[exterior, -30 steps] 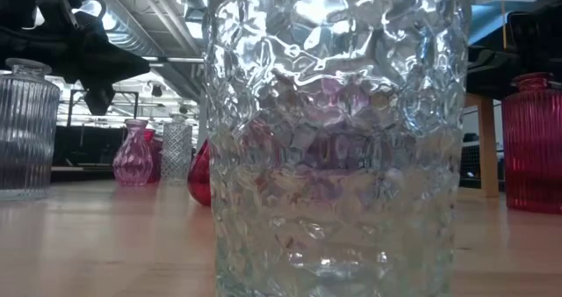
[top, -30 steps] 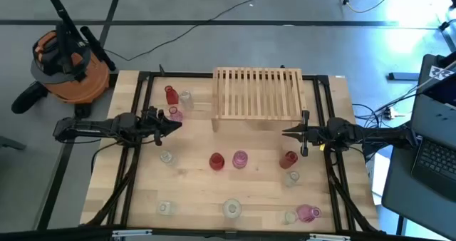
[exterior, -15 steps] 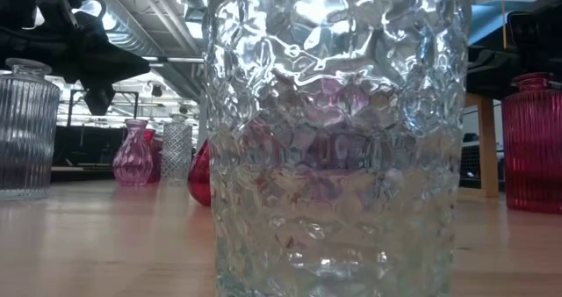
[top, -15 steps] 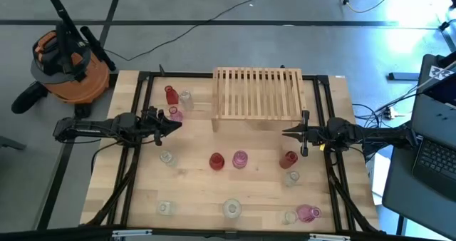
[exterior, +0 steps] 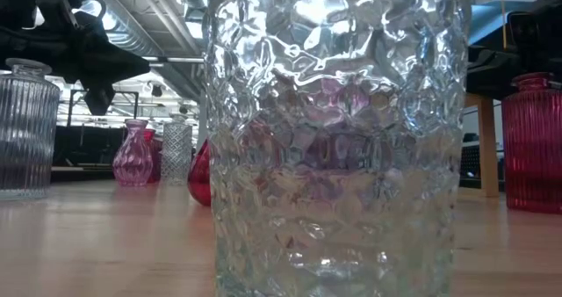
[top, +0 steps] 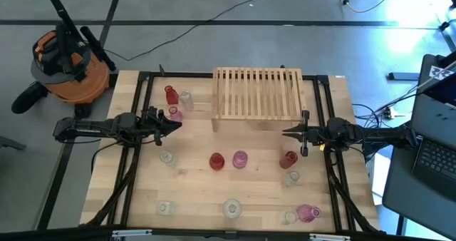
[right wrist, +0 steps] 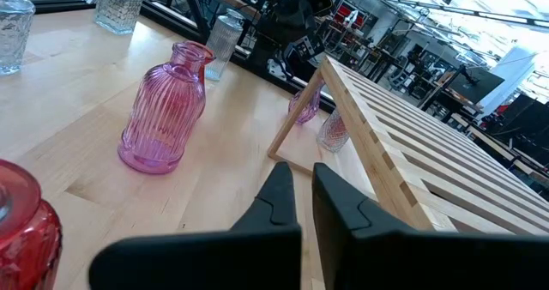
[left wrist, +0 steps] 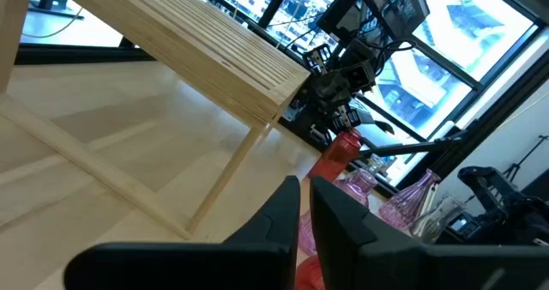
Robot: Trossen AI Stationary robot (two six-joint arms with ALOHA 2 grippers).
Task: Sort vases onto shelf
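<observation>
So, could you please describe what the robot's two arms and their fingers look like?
Both arms are slim, dark, near-black jointed links. The left gripper and right gripper each end in two matte black, tapered, flat-sided fingers. A small yellow tag shows on the right arm just behind its gripper.

Grey floor (top: 214,27); orange vacuum (top: 68,66) beside table.

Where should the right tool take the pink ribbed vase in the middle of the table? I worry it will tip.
Probably at the narrow neck, coming from above. The pink ribbed vase stands upright, its belly bulging wide and tapering to a slim neck under a flared lip, which should stop slipping. The red vase stands close on one side, so close the fingers across the free sides. The right tool hovers nearby.
</observation>
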